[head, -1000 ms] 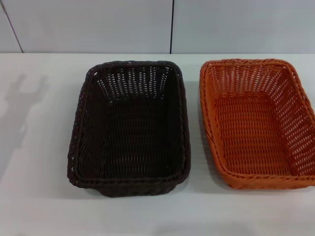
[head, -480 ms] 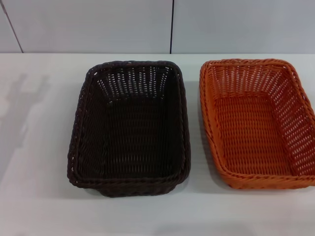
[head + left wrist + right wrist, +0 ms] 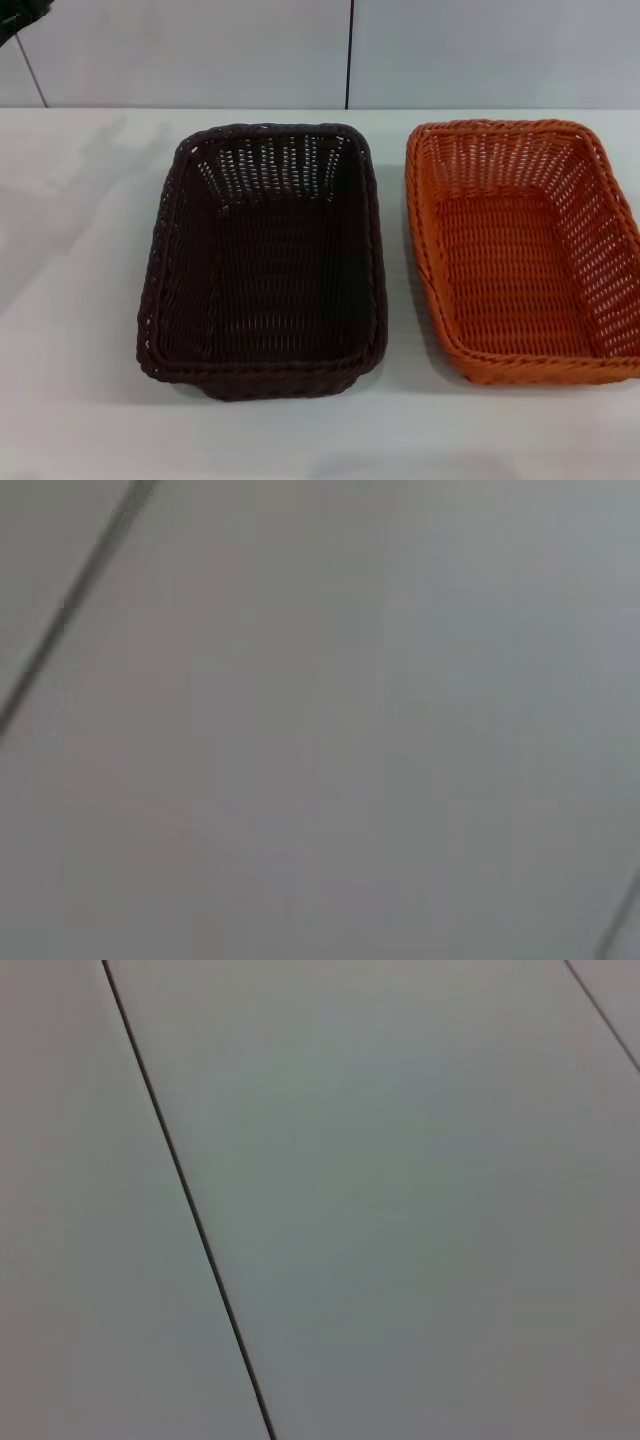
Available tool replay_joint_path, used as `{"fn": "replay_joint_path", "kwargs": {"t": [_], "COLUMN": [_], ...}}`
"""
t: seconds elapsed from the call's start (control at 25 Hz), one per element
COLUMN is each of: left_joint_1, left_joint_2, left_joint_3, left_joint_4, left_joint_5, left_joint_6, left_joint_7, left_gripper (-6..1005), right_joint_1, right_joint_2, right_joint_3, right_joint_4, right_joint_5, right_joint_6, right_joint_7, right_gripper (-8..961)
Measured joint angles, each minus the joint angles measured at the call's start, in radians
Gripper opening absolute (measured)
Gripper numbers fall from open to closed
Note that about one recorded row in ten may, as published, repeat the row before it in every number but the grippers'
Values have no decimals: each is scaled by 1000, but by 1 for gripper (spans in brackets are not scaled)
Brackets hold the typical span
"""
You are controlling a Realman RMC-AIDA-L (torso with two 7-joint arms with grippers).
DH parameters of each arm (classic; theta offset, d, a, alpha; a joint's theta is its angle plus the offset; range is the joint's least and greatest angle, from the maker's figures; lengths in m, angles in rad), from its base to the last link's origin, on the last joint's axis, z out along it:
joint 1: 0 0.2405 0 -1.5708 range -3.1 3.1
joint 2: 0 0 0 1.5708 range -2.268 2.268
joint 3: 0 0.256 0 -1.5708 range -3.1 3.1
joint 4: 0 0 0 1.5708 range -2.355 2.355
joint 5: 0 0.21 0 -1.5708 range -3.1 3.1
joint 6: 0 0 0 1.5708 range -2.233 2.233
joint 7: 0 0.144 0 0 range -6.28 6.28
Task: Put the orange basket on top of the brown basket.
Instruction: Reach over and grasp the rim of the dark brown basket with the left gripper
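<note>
The orange basket sits on the table just right of the brown basket, both unmoved. A dark sliver newly enters far above-left of the brown basket, probably the left arm starting; its fingers are open.

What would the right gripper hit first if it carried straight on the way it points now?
Probably the pale panelled wall: the right wrist view shows only that surface and its dark seam. Neither the orange basket nor the brown basket lies in that line. Its distance cannot be told.
</note>
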Motion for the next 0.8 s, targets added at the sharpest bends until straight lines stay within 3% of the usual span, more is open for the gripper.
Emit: {"fn": "replay_joint_path", "kwargs": {"t": [0.04, 0.08, 0.2, 0.24, 0.28, 0.32, 0.44, 0.48, 0.52, 0.56, 0.64, 0.68, 0.72, 0.8], "left_joint_1": [0, -15, -15, -56, -56, -93, -93, -119, -132, -137, -137, -145, -158, -165], "left_joint_2": [0, 52, 52, 148, 148, 198, 198, 220, 202, 188, 188, 171, 120, 63], "left_joint_3": [0, 71, 71, 151, 151, 161, 161, 154, 136, 137, 137, 138, 125, 100], "left_joint_4": [0, -36, -36, -110, -110, -157, -157, -194, -374, -434, -434, -490, -582, -647], "left_joint_5": [0, 83, 83, 317, 317, 526, 526, 659, 927, 1023, 1023, 1136, 1314, 1427], "left_joint_6": [0, 38, 38, 9, 9, -92, -92, -174, -317, -359, -359, -408, -499, -563], "left_joint_7": [0, -158, -158, -485, -485, -701, -701, -835, -1036, -1097, -1097, -1166, -1250, -1296], "left_gripper": [836, 836, 835, 835, 835, 835, 834, 834, 834, 833, 833, 833, 833, 832], "right_joint_1": [-3, -6, -15, -16, -17, -19, -22, -23, -23, -24, -24, -24, -24, -24], "right_joint_2": [0, 1, 1, 1, 1, 0, -2, -3, -4, -5, -7, -8, -10, -14], "right_joint_3": [0, 0, 0, 0, 0, 0, -3, -4, -6, -7, -7, -6, -4, -5], "right_joint_4": [0, 1, 1, 2, 2, 3, 3, 3, 1, 0, -2, -2, -3, -4], "right_joint_5": [1, 4, 21, 23, 24, 24, 24, 25, 25, 25, 25, 24, 25, 25], "right_joint_6": [0, 0, 0, 0, 0, 0, 4, 10, 16, 25, 42, 47, 59, 79], "right_joint_7": [0, 0, 0, 1, 1, 2, 3, 3, 3, 3, 3, 3, 3, 3], "right_gripper": [579, 579, 579, 579, 579, 579, 579, 579, 579, 579, 579, 579, 579, 579]}}
